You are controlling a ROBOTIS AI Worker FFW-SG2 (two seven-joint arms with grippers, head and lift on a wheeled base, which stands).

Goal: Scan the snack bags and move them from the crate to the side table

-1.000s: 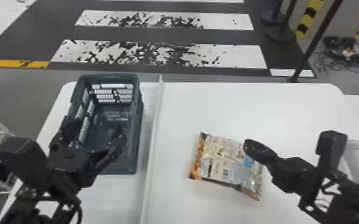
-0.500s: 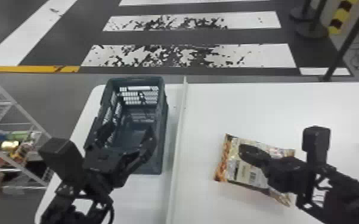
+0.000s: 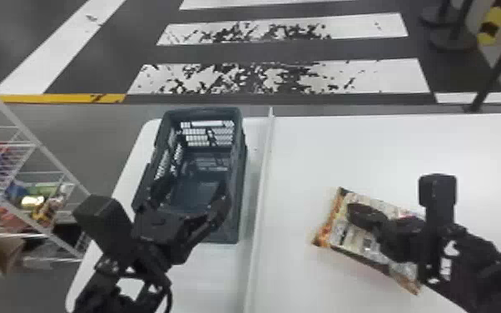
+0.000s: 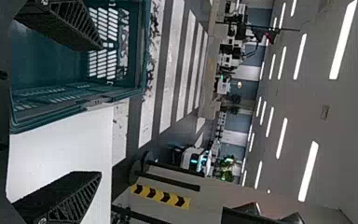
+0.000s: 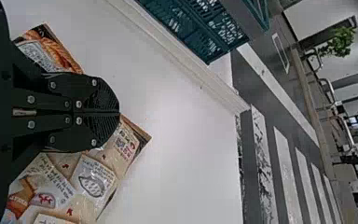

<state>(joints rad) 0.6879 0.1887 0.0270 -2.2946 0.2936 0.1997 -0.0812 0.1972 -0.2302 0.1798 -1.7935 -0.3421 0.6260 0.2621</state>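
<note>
One snack bag (image 3: 345,235) on white table (image 3: 324,150), bare surface between it and divider (image 3: 262,187). Right gripper (image 3: 353,210) over bag; right wrist view: fingers together. Left gripper (image 3: 191,187) near crate (image 3: 199,111), fingers apart.

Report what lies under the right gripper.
Under the right gripper lies a snack bag, on the white table. Parts of the bag show on both sides; the stretch between is covered, and whether the gripper touches it cannot be seen.
</note>
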